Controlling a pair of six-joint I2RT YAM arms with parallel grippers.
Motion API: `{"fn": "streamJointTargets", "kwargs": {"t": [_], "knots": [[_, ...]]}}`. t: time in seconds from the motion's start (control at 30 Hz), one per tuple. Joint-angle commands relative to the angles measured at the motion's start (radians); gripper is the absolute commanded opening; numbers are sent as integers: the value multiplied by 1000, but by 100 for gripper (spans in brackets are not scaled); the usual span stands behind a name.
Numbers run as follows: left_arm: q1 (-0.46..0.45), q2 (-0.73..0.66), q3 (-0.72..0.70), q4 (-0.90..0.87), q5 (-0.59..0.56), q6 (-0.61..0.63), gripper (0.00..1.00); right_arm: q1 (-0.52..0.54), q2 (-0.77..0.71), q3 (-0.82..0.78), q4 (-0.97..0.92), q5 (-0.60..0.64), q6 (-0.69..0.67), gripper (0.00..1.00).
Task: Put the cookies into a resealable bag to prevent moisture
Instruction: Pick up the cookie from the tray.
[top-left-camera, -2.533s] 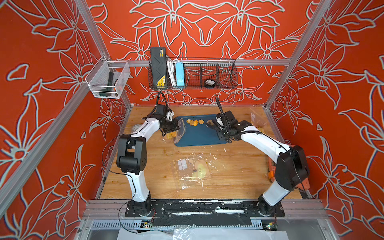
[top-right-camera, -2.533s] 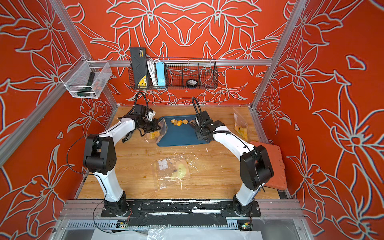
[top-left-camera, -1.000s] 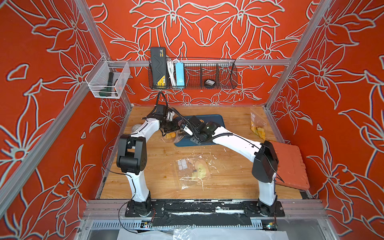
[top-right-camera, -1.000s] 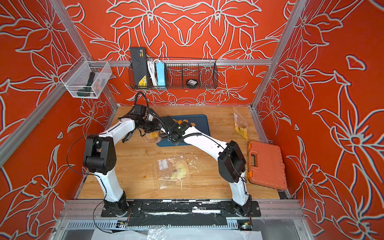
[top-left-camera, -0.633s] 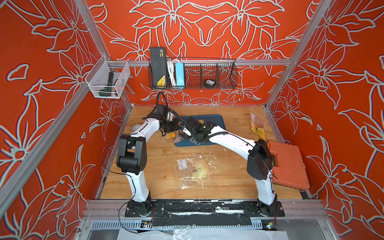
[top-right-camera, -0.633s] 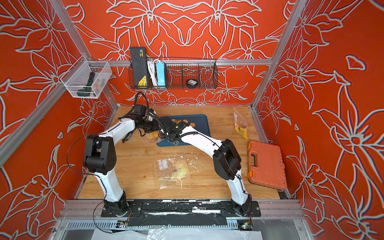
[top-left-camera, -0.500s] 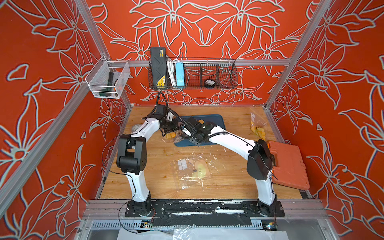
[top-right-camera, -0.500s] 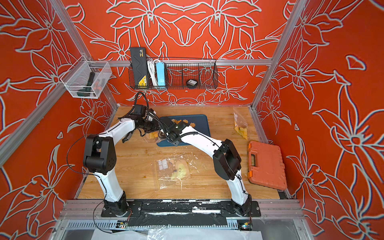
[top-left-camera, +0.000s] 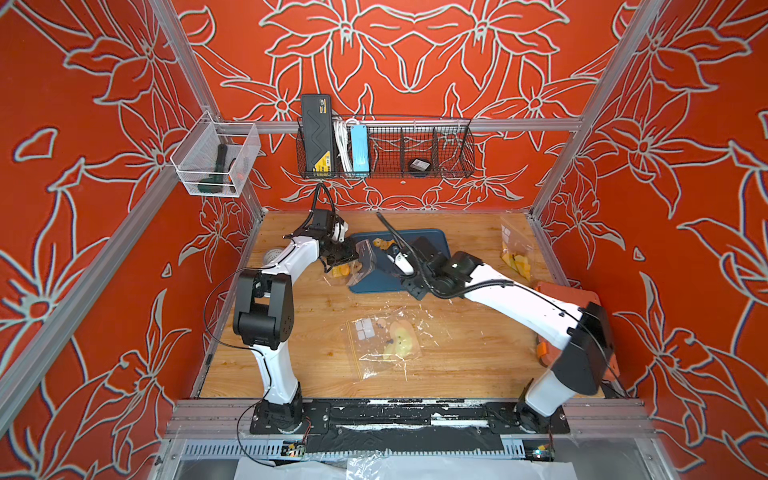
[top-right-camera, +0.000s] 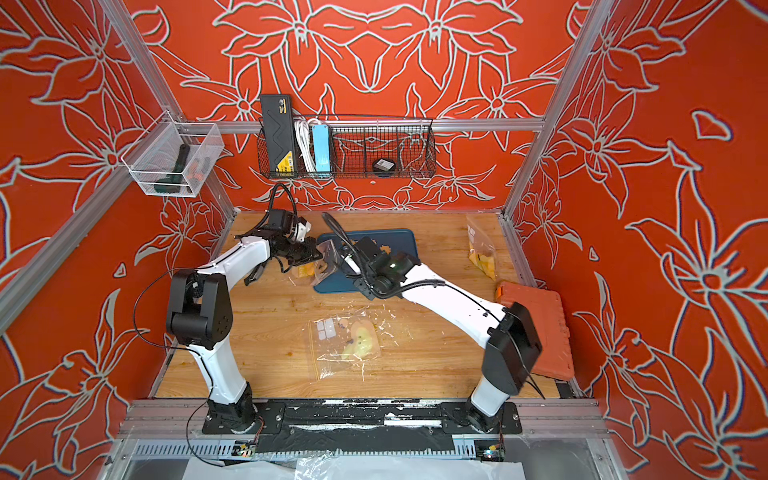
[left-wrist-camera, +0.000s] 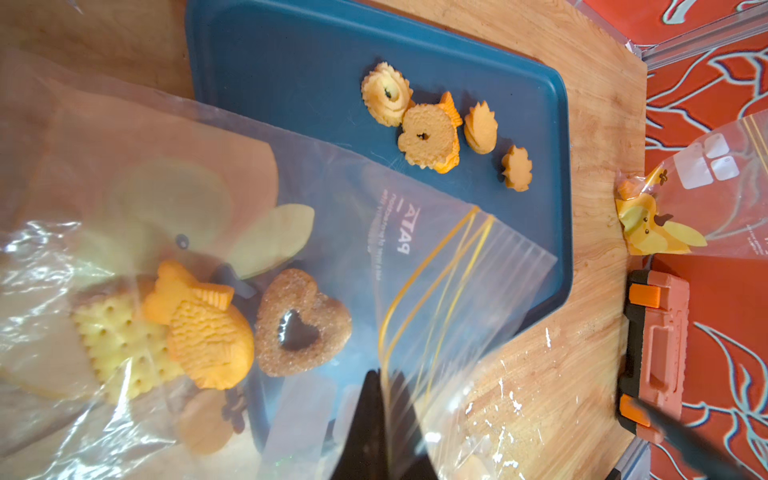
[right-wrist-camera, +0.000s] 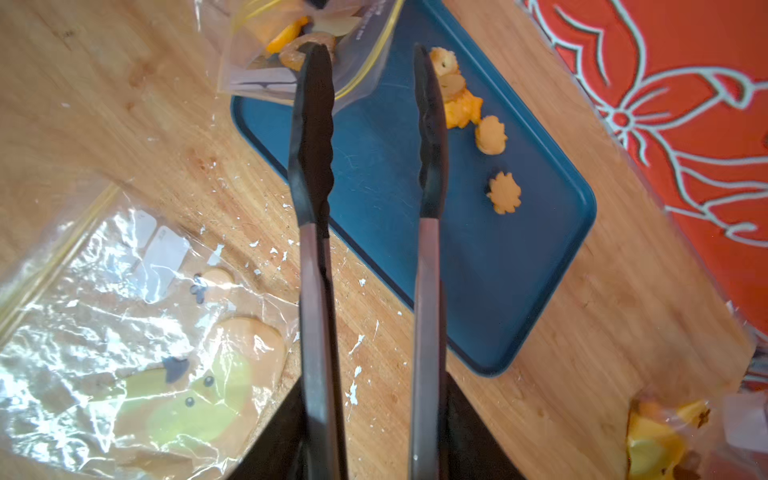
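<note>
My left gripper is shut on the rim of the clear resealable bag and holds its mouth up over the left edge of the blue tray. Inside the bag lie a fish cookie, a heart cookie and a square cracker. Several more cookies sit on the tray. My right gripper is shut on black tongs. The tong arms stand apart with nothing between them. One tip is at the bag's mouth, the other beside the tray's cookies. Both top views show the left gripper and the right gripper close together.
A flat clear bag with a yellow cartoon print lies mid-table. Another bag leans at the back right. An orange tool case lies along the right edge beside the right arm. A wire basket hangs on the back wall.
The right arm swung the tongs from the tray's right side over to the bag's mouth, then drew back a little; the tong arms now stand apart. The left gripper and bag have stayed put.
</note>
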Motion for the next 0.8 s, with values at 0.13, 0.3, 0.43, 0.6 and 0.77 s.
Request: {"fn": "streamJointTargets", "kwargs": {"t": [0.13, 0.3, 0.43, 0.6, 0.77], "knots": [[5, -27, 3, 10, 10, 9, 0, -220, 52, -64, 32, -101, 200, 45], [5, -27, 3, 10, 8, 12, 0, -277, 135, -10, 13, -135, 230, 48], [6, -22, 4, 9, 14, 11, 0, -299, 199, 41, 0, -172, 254, 53], [6, -36, 1, 12, -9, 11, 0, -308, 258, 93, -21, -149, 271, 56], [7, -76, -22, 41, -46, 3, 0, -320, 315, 143, -54, -137, 277, 57]]}}
